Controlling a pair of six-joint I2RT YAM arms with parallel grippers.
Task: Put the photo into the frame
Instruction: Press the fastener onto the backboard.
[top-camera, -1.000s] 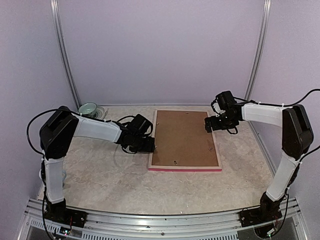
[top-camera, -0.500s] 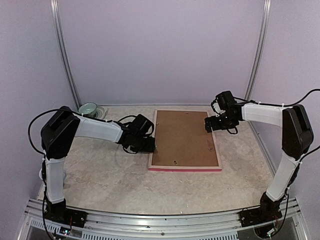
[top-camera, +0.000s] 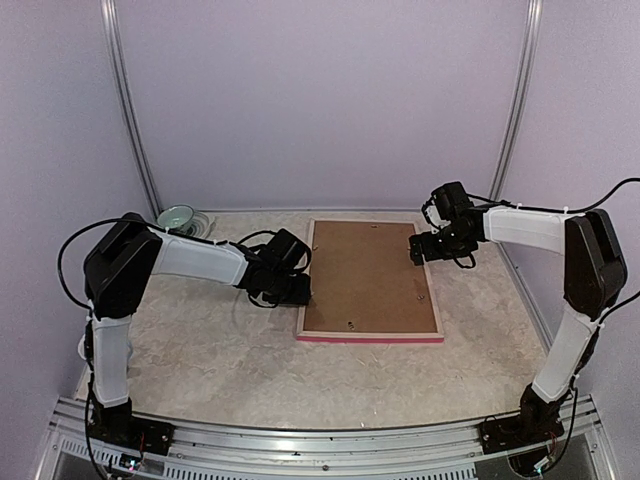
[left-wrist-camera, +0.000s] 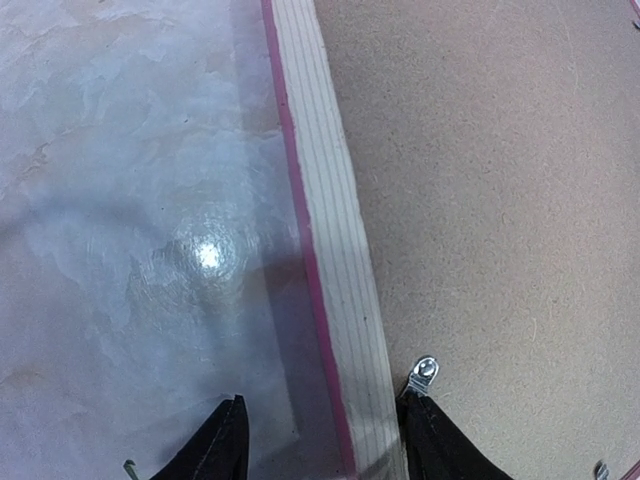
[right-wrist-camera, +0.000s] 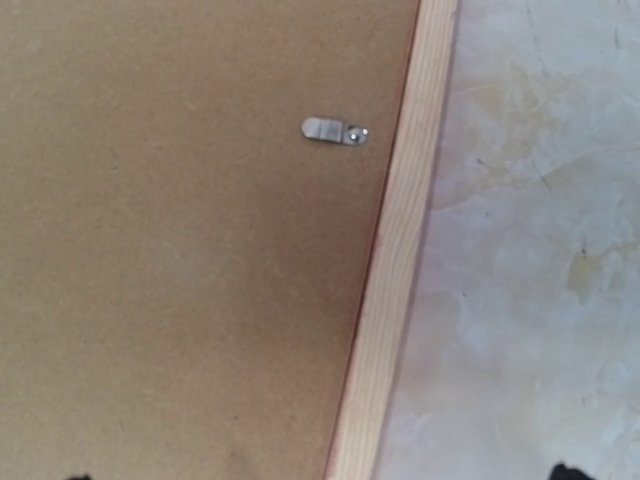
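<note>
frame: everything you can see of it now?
The frame lies flat on the table, back side up: thin pale wood rails, bright pink on the outer edges. A brown backing board fills it, with small metal turn clips near the rails. The left gripper stands open astride the left rail, one finger on the table side, one over the board. The right gripper hovers open over the right rail.
</note>
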